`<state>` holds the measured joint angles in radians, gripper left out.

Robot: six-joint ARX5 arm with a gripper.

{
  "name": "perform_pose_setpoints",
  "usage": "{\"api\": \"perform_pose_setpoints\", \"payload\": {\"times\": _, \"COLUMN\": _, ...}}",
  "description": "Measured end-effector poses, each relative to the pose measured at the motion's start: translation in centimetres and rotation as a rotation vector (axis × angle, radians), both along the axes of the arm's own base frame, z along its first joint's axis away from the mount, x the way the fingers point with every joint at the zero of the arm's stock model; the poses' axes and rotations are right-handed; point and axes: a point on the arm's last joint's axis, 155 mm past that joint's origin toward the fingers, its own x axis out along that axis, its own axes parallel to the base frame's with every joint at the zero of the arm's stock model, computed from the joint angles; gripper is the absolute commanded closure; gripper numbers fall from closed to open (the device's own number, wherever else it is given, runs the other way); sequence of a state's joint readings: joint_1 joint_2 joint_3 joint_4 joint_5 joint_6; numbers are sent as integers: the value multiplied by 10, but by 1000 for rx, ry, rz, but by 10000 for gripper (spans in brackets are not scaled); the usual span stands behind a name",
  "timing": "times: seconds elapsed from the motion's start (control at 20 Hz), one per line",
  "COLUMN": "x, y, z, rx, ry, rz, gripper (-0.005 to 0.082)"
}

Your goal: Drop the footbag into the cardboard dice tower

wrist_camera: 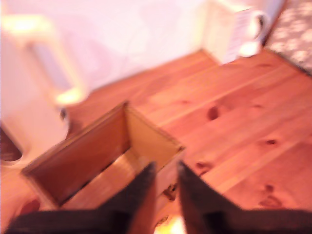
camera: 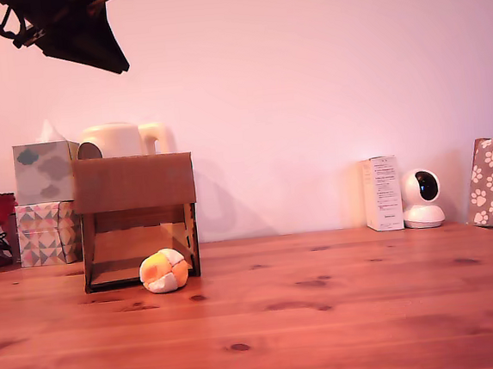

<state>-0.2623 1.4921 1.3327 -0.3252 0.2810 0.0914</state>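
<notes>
You have lots of bare wooden table [camera: 344, 314] around. Your black gripper [wrist_camera: 166, 187] hangs high over the brown cardboard dice tower [camera: 137, 216], jaws slightly apart, holding nothing. The orange, yellow and white footbag [camera: 164, 271] sits at the tower's front bottom edge.

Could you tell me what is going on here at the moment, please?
A single robot arm hangs above the cardboard dice tower on a wooden table. Its tool holds nothing, with the fingers slightly apart, and the wrist view looks down into the tower's open top. The footbag lies on the table at the tower's cut-out lower front, at the foot of the inner ramp. Tissue boxes and a cream kettle stand behind the tower.
</notes>
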Motion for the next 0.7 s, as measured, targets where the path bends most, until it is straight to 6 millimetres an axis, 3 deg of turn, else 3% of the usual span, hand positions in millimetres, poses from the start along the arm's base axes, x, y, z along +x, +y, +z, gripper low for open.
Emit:
{"api": "perform_pose_setpoints", "payload": {"times": 0.15, "x": -38, "y": 9, "z": -33, "rx": -2, "ry": -6, "rz": -4, "gripper": 793}}
{"api": "perform_pose_setpoints", "payload": {"times": 0.2, "x": -48, "y": 11, "z": -36, "rx": -8, "ry": -24, "rz": -6, "gripper": 793}}
{"api": "perform_pose_setpoints", "payload": {"times": 0.4, "x": -82, "y": 17, "z": -20, "rx": -48, "ry": -134, "rz": -25, "gripper": 793}}
{"api": "perform_pose_setpoints", "payload": {"times": 0.5, "x": -95, "y": 19, "z": -22, "rx": -56, "ry": -147, "rz": -31, "gripper": 793}}
{"api": "perform_pose_setpoints", "payload": {"times": 0.7, "x": -119, "y": 27, "z": -63, "rx": -64, "ry": -84, "rz": -17, "gripper": 793}}
